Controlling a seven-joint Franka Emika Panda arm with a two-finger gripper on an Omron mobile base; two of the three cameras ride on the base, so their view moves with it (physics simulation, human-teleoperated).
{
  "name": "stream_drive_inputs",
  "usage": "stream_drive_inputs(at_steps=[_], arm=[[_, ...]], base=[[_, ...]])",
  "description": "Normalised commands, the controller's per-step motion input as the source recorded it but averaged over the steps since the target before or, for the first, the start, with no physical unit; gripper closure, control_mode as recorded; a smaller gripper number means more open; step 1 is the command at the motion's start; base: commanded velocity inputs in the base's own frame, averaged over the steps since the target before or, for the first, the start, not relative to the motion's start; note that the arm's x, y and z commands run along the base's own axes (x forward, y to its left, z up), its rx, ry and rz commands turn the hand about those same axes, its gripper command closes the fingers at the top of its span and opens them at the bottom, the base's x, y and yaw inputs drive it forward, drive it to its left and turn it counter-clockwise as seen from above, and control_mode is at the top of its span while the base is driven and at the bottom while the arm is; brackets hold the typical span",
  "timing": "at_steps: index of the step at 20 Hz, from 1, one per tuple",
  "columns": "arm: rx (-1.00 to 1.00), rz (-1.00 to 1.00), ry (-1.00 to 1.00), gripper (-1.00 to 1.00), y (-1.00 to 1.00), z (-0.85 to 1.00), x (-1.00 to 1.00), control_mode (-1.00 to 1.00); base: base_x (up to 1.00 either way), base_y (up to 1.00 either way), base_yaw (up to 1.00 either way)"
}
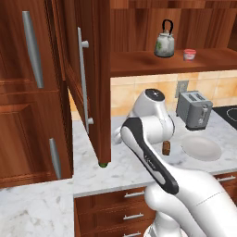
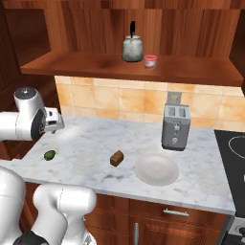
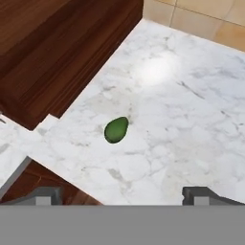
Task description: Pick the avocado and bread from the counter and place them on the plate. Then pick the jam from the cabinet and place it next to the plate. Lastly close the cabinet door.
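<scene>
Marble counter (image 2: 91, 143) in a wood-panelled kitchen: the avocado (image 3: 116, 129) lies near its front left edge, well below the gripper (image 3: 122, 194), whose fingers are spread wide and empty. Rightward sit the bread (image 2: 116, 158) and plate (image 2: 156, 169); the jam (image 2: 150, 61) stands in the open cabinet (image 2: 191, 72).

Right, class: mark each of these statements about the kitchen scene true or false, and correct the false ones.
1. The plate holds the bread. False: the bread lies on the counter beside it.
2. The avocado lies on the counter. True.
3. The jam stands beside the kettle. True.
4. The end effector grips the avocado. False: it is open, clear of the fruit.
5. The cabinet door is shut. False: it stands open.
</scene>
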Motion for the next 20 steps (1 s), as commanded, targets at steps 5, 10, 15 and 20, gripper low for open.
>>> stream_drive_inputs(at_steps=[5, 10, 15, 20], arm=[[0.0, 0.0, 0.19, -1.0, 0.31, -0.28, 0.01, -1.0], [0.0, 0.0, 0.16, -1.0, 0.19, -0.29, 0.1, -1.0], [-0.02, 0.0, 0.02, -1.0, 0.02, -0.32, 0.17, -1.0], [-0.08, 0.0, 0.0, -1.0, 0.06, -0.3, 0.19, -1.0]], base=[[0.0, 0.0, 0.0], [0.0, 0.0, 0.0], [0.0, 0.0, 0.0], [0.0, 0.0, 0.0]])
